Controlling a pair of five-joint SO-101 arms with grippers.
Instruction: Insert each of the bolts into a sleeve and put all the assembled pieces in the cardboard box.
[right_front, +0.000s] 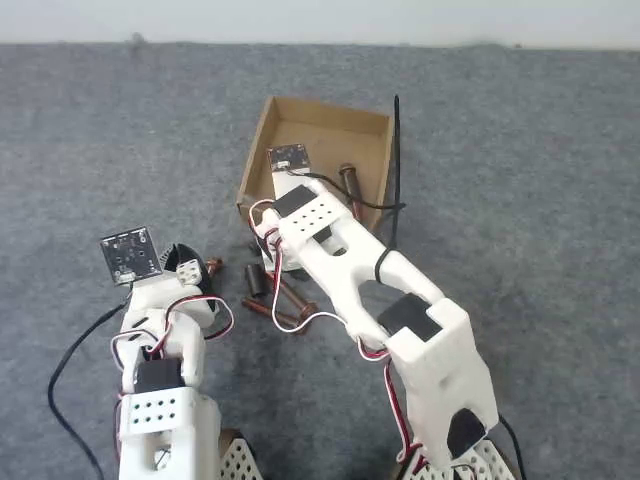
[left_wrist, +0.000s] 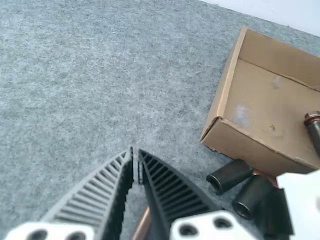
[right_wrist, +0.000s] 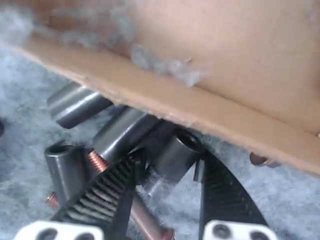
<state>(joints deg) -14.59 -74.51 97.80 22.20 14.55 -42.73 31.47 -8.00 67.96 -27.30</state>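
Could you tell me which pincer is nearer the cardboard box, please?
Right. The right pincer is just outside the cardboard box; the left pincer, gripping nothing, is farther off.

Grey, felt-like table (right_front: 520, 150). The box (right_front: 330, 150) sits on it toward 12 o'clock from centre, open side up. Loose parts lie on the table at the box's 6 to 7 o'clock, just beside its near wall: dark sleeves (right_front: 257, 280) on their sides, with copper-coloured bolts (right_front: 290, 295) among them, some touching. Sleeve count unclear. One more bolt (right_front: 213, 266) shows at the pile's 9 o'clock; cannot tell whether it rests on the table.
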